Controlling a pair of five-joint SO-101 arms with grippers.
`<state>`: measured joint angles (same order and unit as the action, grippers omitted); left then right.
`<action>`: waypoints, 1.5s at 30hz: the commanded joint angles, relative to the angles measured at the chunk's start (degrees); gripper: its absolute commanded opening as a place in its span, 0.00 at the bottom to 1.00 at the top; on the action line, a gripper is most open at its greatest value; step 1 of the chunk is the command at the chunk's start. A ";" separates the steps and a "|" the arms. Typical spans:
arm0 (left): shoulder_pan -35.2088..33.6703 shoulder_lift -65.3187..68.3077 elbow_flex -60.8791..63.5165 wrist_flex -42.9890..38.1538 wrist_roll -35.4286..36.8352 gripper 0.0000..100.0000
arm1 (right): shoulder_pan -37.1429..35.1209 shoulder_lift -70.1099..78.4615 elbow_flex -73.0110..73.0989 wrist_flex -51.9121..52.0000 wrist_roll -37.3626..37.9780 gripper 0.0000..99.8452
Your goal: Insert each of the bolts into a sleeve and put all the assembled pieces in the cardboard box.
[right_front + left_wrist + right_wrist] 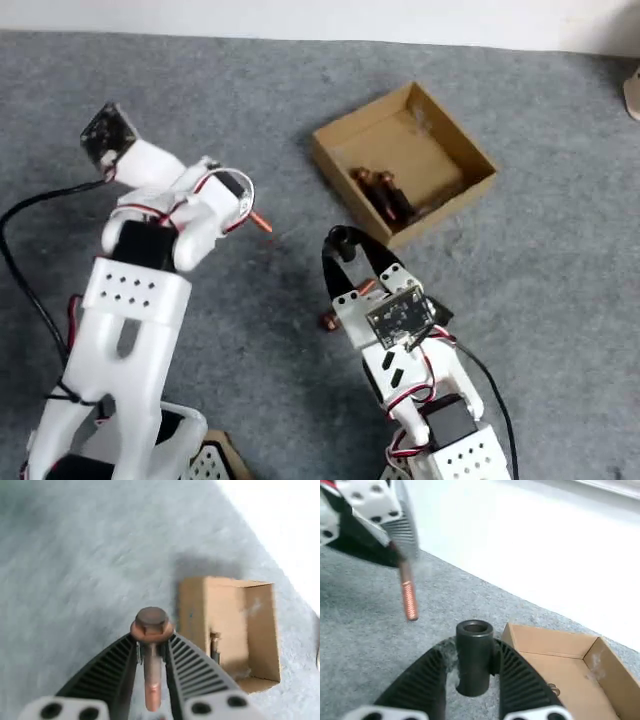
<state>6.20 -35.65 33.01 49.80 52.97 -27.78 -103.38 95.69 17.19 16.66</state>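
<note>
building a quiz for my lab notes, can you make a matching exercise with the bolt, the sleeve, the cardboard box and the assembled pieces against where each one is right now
Things:
1 bolt
2 sleeve
3 cardboard box
4 assembled pieces

Places:
A resting on the grey carpet
B held in the left gripper
C lying inside the cardboard box
D held in the right gripper

Pairs: 1-B, 2-D, 3-A, 4-C
</note>
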 commanded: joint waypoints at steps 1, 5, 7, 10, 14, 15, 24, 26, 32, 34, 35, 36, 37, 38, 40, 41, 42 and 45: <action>4.44 -6.02 4.62 -15.38 -11.25 0.01 | -0.66 -0.66 8.22 -0.75 0.79 0.00; 7.87 -13.85 11.82 -24.09 -11.96 0.01 | -1.36 -0.66 8.22 2.77 1.05 0.00; 10.33 -17.19 14.37 -24.79 -11.96 0.01 | -1.89 -0.66 8.22 2.77 1.05 0.00; 14.11 -21.32 17.45 -24.88 -11.96 0.01 | -1.89 -0.66 8.22 3.03 1.05 0.00; 17.89 -23.96 18.95 -24.62 -11.96 0.01 | -1.89 -0.66 8.22 3.12 0.79 0.00; 18.68 -23.96 18.95 -24.62 -11.96 0.01 | -1.89 -0.66 8.22 3.12 0.79 0.00; 19.65 -23.78 19.82 -24.62 -11.96 0.01 | -2.51 -0.66 8.22 4.26 0.79 0.00; 19.56 -23.87 19.74 -24.53 -11.96 0.01 | -2.59 -0.66 8.22 4.26 0.79 0.00; 19.56 -23.96 18.95 -24.53 -11.96 0.01 | -2.59 -0.66 8.22 4.35 0.88 0.00; 19.38 -23.96 18.86 -24.53 -11.96 0.01 | -2.42 -0.66 8.22 4.35 0.97 0.00; 19.30 -23.96 18.86 -24.44 -11.96 0.01 | -2.42 -0.66 8.22 4.35 0.97 0.00; 19.30 -23.96 18.86 -24.44 -11.96 0.01 | -2.42 -0.66 8.22 4.35 1.05 0.00; 19.47 -23.96 18.95 -24.00 -11.96 0.01 | -2.42 -0.66 8.22 4.44 1.05 0.00; 19.56 -23.96 18.77 -23.47 -11.96 0.01 | -2.42 -0.66 8.22 5.05 1.05 0.00; 19.56 -23.96 18.07 -22.95 -11.87 0.01 | -2.33 -0.66 8.22 6.73 1.49 0.00; 19.38 -23.96 17.89 -22.95 -11.87 0.01 | -2.33 -0.66 8.22 7.43 2.81 0.00; 19.21 -23.96 17.71 -22.95 -11.87 0.01 | -2.33 -0.66 8.22 8.13 4.13 0.00; 19.30 -23.96 17.89 -22.95 -11.87 0.01 | -2.24 -0.75 8.22 8.57 4.75 0.00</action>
<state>24.84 -57.36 53.23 27.12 41.36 -29.89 -103.38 95.69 25.63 20.18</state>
